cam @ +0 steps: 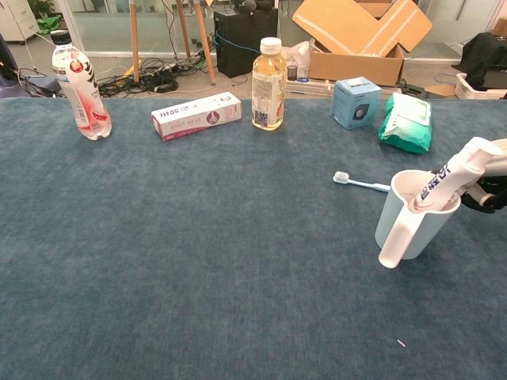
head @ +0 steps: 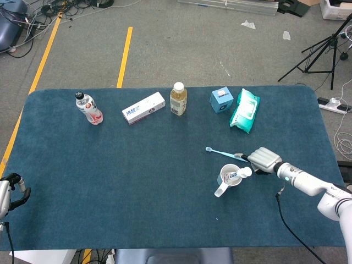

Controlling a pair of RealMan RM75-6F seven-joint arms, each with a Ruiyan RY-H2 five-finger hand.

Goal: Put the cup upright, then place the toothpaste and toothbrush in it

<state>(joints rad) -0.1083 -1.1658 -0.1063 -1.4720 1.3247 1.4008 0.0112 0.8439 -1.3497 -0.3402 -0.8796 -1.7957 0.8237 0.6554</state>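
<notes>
Pale blue plastic cup (cam: 410, 222) stands upright on the tabletop (head: 137, 181), right of centre, handle toward the near edge. Toothpaste (cam: 451, 178) already in it, leaning out over the rim toward the right, cap up. Nothing else visible in the cup.

Toothbrush (head: 223, 152) lies just behind the cup, head pointing left. The right hand (head: 264, 160) is at the handle end and appears to pinch it; the grip itself is too small to confirm.

Step in hand, as judged: the toothbrush, last item. Next move calls for a lift, a tilt toward vertical, and a drop into the cup beside the toothpaste without tipping it.

Left hand (head: 11, 192) rests at the near left corner, holding nothing, fingers apart.
</notes>
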